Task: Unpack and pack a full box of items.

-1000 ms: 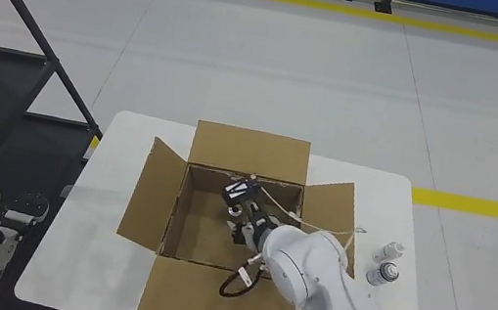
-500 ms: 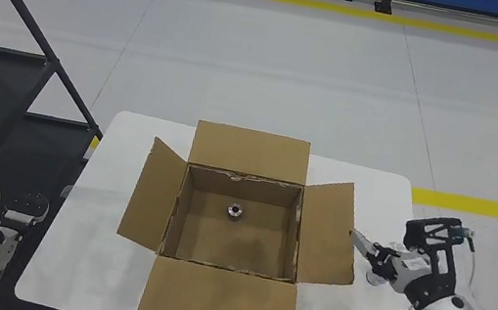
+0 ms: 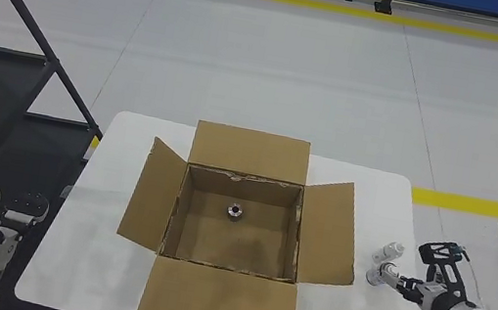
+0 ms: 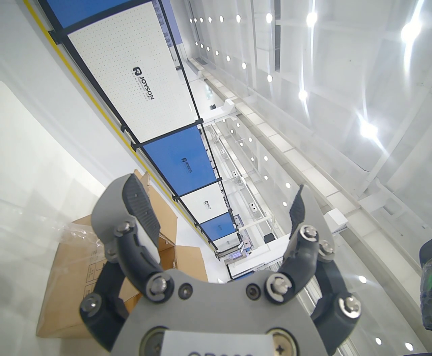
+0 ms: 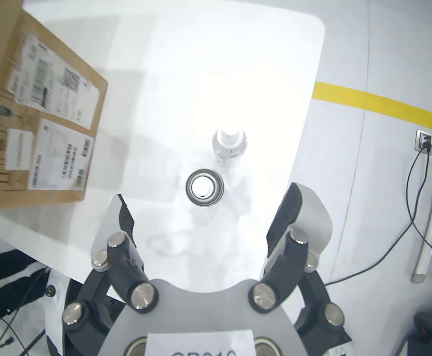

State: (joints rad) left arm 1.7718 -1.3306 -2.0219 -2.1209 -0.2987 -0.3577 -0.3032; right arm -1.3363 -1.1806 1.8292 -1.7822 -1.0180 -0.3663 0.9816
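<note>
An open cardboard box [image 3: 250,150] stands in the middle of the white table [image 3: 102,259], flaps spread outward. One small round metal item [image 3: 235,211] lies on its floor near the far wall. A metal-topped can [image 3: 378,273] [image 5: 204,187] and a white bottle [image 3: 393,250] [image 5: 229,143] stand upright at the table's right edge. My right gripper [image 3: 396,280] [image 5: 207,197] hovers open just above and beside the can, touching nothing. My left gripper [image 4: 219,199] is open with nothing in it and points up at the ceiling.
The box's right flap [image 5: 44,111] with paper labels lies near the can. The table's right edge [image 5: 303,141] is close behind the bottle. A black frame [image 3: 38,50] stands left of the table.
My right arm has come out of the box, swung right across the table and drawn back to the right edge by the can. The small item stays in the box.
</note>
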